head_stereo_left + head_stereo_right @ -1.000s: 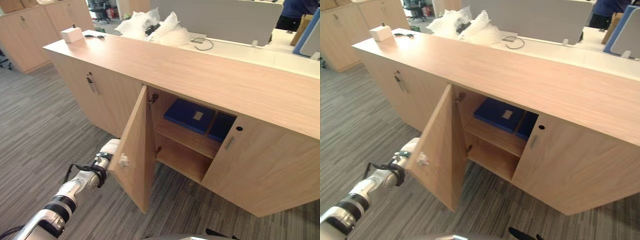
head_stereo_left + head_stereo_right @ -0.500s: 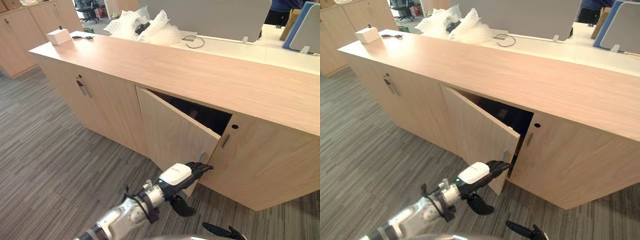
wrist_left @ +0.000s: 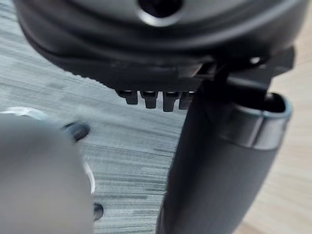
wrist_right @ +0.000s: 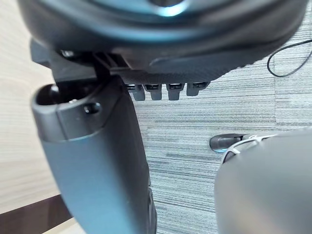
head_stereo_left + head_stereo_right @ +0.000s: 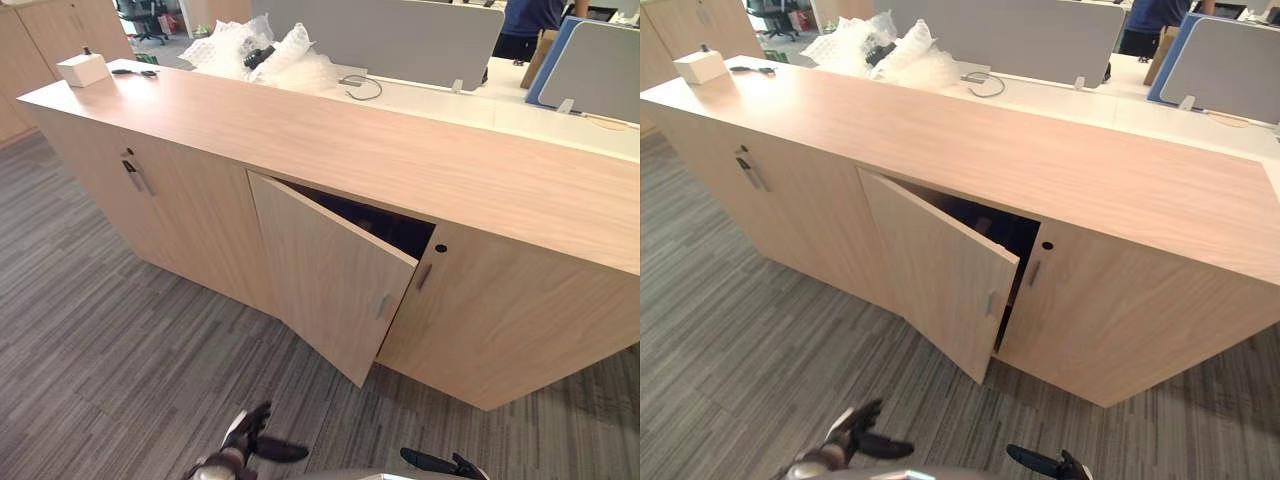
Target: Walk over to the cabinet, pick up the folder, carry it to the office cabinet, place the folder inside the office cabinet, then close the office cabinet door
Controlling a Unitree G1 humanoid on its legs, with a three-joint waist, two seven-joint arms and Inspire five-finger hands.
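An office: wooden cabinets [image 5: 520,310], desk partitions [image 5: 400,40], grey carpet [image 5: 100,340].

Head stereo pair: high, set back, facing down at the office cabinet [image 5: 400,150] front — both eyes share its door [image 5: 330,285] and the carpet floor [image 5: 100,350]. Wrist cameras: very close behind the left hand [image 3: 219,161] and right hand [image 4: 97,161] — facing floor beyond the fingers [image 3: 148,99].

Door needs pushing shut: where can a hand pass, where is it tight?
Bare carpet lies between the ajar door and the left hand: free approach. The cabinet top is bare right of the white box and the small black item beside it. The gap beside the right door is narrow.
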